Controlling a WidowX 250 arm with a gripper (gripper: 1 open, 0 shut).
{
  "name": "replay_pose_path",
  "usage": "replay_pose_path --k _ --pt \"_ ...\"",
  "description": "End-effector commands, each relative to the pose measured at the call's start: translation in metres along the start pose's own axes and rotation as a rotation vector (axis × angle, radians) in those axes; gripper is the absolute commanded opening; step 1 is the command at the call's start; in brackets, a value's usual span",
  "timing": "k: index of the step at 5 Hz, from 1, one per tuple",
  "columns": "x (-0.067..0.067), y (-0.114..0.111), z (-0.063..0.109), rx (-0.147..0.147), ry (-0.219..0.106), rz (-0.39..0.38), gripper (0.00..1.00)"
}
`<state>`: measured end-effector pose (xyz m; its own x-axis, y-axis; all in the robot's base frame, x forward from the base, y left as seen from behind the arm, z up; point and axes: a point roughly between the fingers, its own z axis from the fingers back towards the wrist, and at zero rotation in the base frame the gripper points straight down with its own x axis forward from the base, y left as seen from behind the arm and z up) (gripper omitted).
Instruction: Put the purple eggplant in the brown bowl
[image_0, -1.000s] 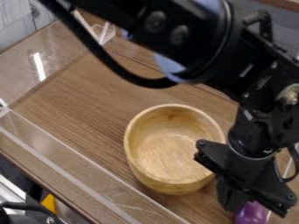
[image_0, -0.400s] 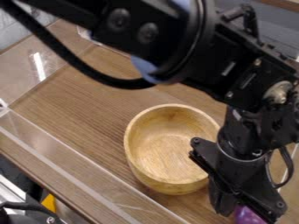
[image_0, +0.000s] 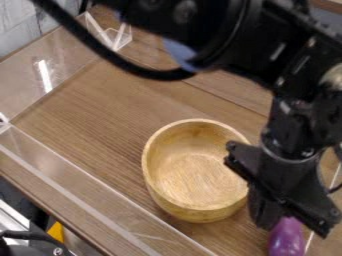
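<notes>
The brown bowl (image_0: 201, 168) sits empty on the wooden table, a round tan bowl with a thick rim. Just to its right, at the bottom right of the view, the black gripper (image_0: 285, 226) points straight down. Its fingers are above the top of the purple eggplant (image_0: 286, 241), whose glossy lower end sticks out beneath them. The eggplant is outside the bowl, beside the near right part of the rim. It lies on the table, partly cut off by the frame edge.
The large black arm (image_0: 227, 40) fills the upper right of the view. A clear plastic wall (image_0: 80, 200) runs along the table's near left edge. Bare wood-grain tabletop (image_0: 94, 110) lies left of and behind the bowl.
The gripper has moved up, away from the eggplant beside the bowl. A little more of the purple body shows under the fingers now. The arm's upper links have shifted.
</notes>
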<state>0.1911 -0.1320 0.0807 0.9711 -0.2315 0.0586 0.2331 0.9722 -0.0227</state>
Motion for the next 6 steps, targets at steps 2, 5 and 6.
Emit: replay_pose_path --k 2,5,6 --pt "0.022 0.006 0.065 -0.025 -0.116 -0.019 0.00" --pt "0.032 0.028 0.095 -0.005 -0.166 0.085 1.00" --pt "0.028 0.008 0.080 -0.007 -0.146 0.061 0.00"
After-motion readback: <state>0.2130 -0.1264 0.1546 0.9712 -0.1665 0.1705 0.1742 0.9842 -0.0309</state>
